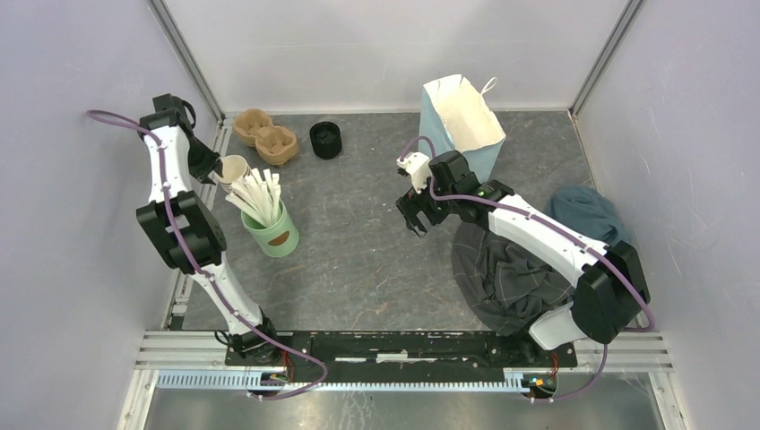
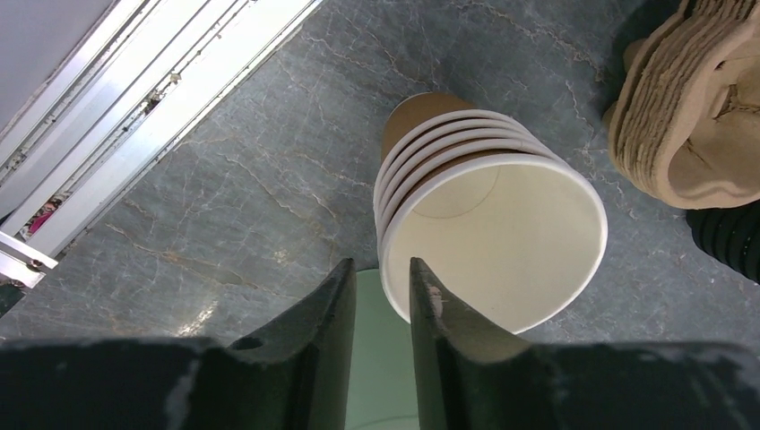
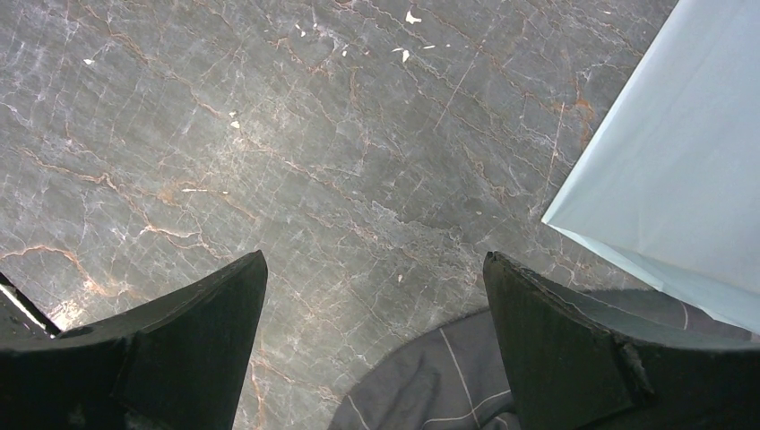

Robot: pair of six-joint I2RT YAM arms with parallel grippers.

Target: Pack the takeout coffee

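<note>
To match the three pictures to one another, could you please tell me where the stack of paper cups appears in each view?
Top external: the stack of paper cups sits at far left, just up-left of the green cup.
Left wrist: it fills the centre of the picture, with its mouth toward the camera.
Right wrist: not in it.
Shared landmark: the cardboard cup carrier, close beside the stack in both views.

Nested cups (image 1: 231, 167) at left, carrier (image 1: 265, 136) behind them, lids (image 1: 326, 140) right of carrier, bag (image 1: 462, 121) further right, cloth (image 1: 506, 273) before bag.
</note>
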